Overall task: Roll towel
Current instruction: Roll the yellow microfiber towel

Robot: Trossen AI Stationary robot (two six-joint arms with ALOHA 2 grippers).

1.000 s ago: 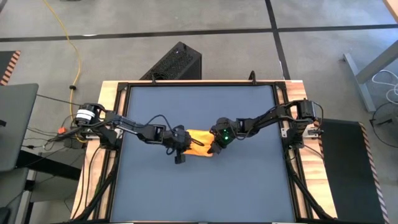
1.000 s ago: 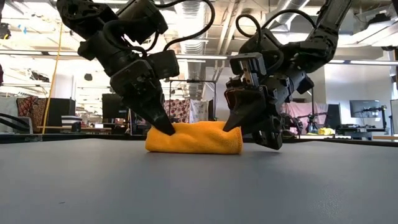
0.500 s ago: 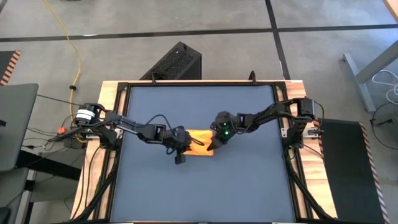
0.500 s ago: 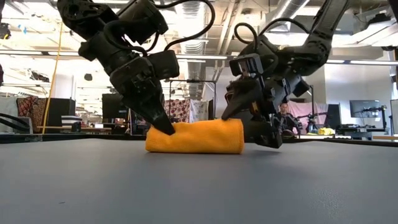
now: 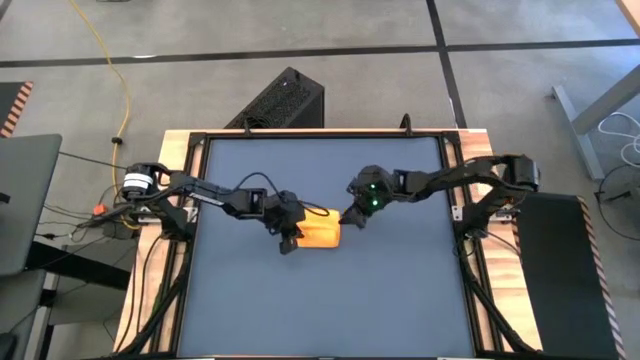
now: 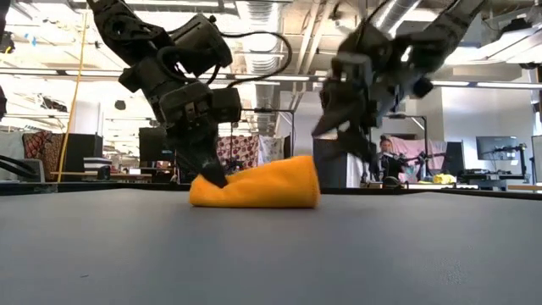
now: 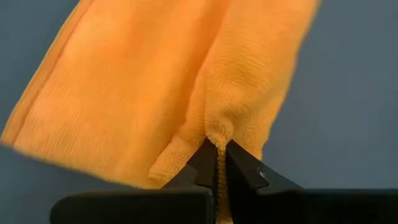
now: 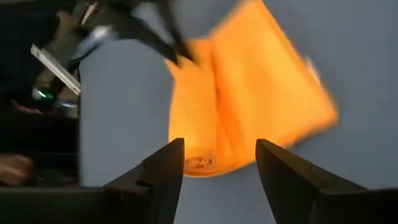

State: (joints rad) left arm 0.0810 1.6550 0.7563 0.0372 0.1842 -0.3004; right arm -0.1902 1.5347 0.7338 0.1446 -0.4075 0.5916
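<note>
towel [image 7: 186,81]: far end cut off in the left wrist view
right gripper [image 6: 339,127]: motion-blurred in the low view

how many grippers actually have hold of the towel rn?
1. The left gripper is shut on the towel at its left end. The right gripper hangs open above the right end, touching nothing.

A dark blue tabletop [image 5: 320,290] fills the middle of the high view, framed by black rails on a pale wooden base [image 5: 180,140]. Just above its upper edge a black perforated box [image 5: 280,100] sits on the grey floor. A yellow cable [image 5: 105,60] trails down the upper left, and a grey panel [image 5: 25,190] lies at the left edge. In the low view a seated person [image 6: 388,161] shows at centre right.
</note>
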